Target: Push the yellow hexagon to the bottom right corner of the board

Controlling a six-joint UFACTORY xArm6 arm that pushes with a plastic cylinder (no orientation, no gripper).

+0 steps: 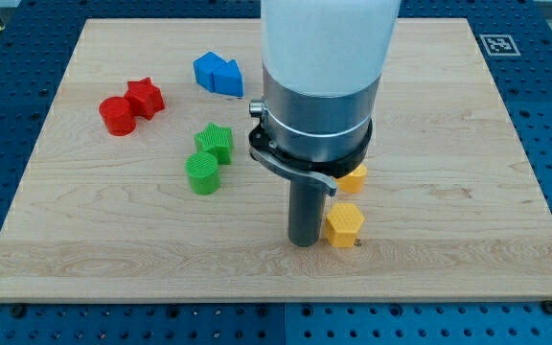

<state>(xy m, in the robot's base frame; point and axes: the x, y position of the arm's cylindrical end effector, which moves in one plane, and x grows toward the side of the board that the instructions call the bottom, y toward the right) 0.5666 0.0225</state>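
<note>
Where the rod meets the wooden board [468,144], my tip [304,243] is seen just left of the yellow hexagon [343,224], near centre; no gripper is fitted, so nothing is grasped. A second yellow block [354,177] lies partly hidden behind the arm. Green, red and blue blocks are grouped far left.

Arm [326,57] descends from view's top, centre: white housing above, grey metal collar with clamp ring beneath. Straight dark rod [304,206] hangs vertical below collar. My tip [303,243] set down on tabletop [448,144], lower centre of view.
</note>
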